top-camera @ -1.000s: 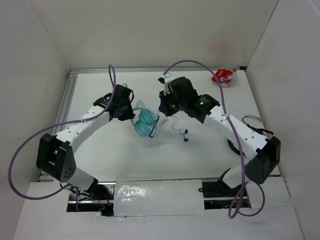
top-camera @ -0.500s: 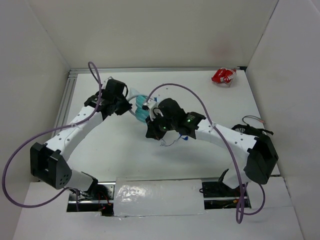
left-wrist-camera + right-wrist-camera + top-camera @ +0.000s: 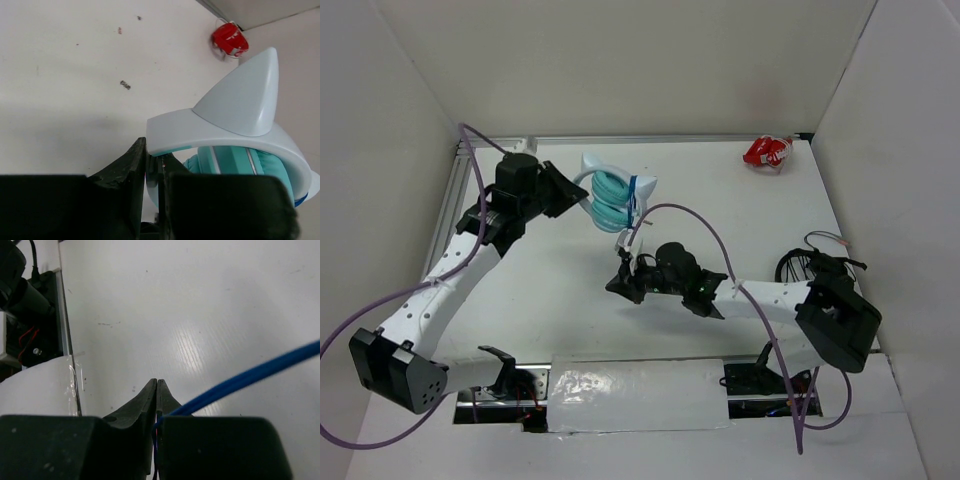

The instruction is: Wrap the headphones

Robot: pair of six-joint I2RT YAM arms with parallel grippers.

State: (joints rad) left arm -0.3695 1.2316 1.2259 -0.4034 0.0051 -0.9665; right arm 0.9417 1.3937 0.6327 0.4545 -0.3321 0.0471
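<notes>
The headphones (image 3: 612, 198), with teal ear cups and a white headband with pointed ears, are held up over the back middle of the table. My left gripper (image 3: 572, 196) is shut on the white headband (image 3: 220, 135); a teal ear cup (image 3: 240, 165) shows below it. A thin dark-blue cord (image 3: 632, 190) crosses the cups and runs down. My right gripper (image 3: 620, 282) is shut on that cord (image 3: 250, 375) low over the table's middle.
A small red and white object (image 3: 767, 152) lies at the back right corner; it also shows in the left wrist view (image 3: 230, 39). Purple cables loop over both arms. White walls stand on three sides. A foil-covered panel (image 3: 638, 394) lies at the near edge.
My left gripper has carried the headphones higher. My right gripper has pulled the cord forward and down toward the table's middle.
</notes>
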